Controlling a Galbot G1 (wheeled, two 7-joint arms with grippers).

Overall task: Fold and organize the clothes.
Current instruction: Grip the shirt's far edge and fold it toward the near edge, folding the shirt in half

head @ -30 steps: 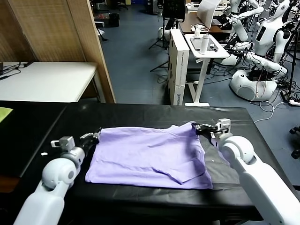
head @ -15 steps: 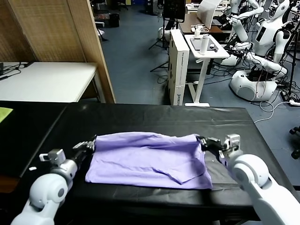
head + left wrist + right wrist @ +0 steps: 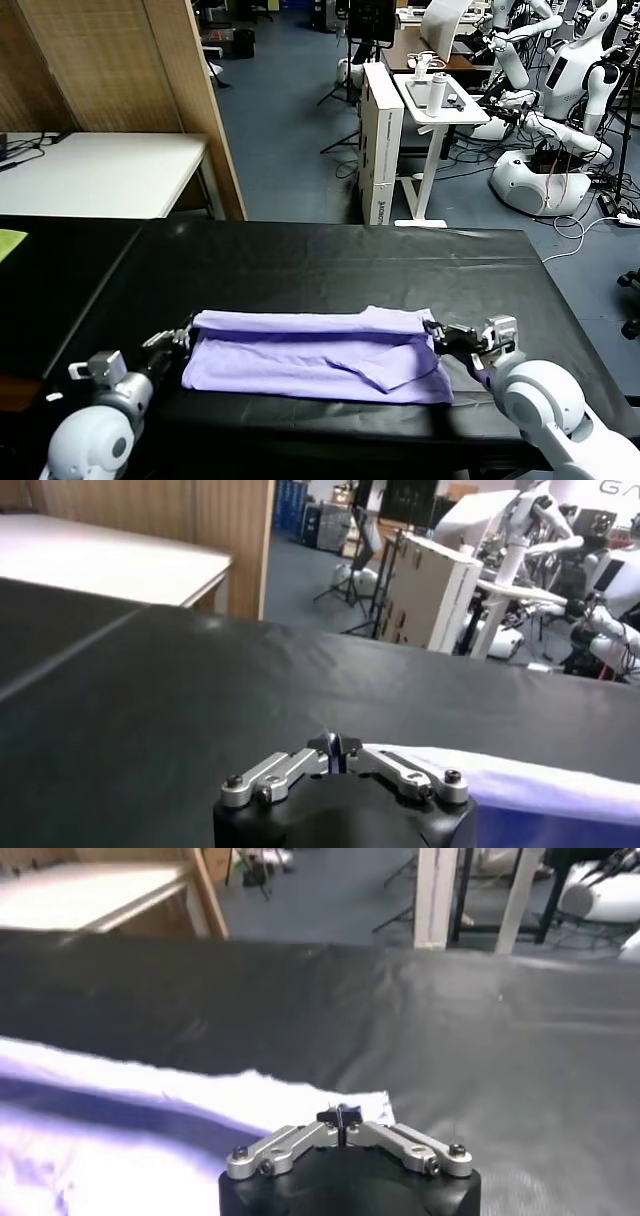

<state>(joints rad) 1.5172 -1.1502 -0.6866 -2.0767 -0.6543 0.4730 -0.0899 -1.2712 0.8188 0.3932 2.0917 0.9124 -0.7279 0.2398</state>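
Observation:
The pale lavender T-shirt (image 3: 315, 352) lies on the black table (image 3: 330, 262), its far edge folded toward me into a long narrow band. My left gripper (image 3: 184, 335) is shut on the shirt's far left corner, seen as a lavender strip in the left wrist view (image 3: 520, 785). My right gripper (image 3: 437, 333) is shut on the shirt's far right corner, and the right wrist view shows the fabric (image 3: 150, 1118) spreading away from its closed fingers (image 3: 340, 1116). Both held corners are held up above the table. No printed pattern shows.
A yellow-green cloth (image 3: 8, 241) lies at the far left edge. A white table (image 3: 100, 170) and a wooden partition (image 3: 120, 80) stand beyond on the left. A white stand (image 3: 435, 110) and other robots (image 3: 560, 90) are behind the table.
Both grippers have pulled the shirt's far edge toward me. The shirt went from spread flat to folded lengthwise.

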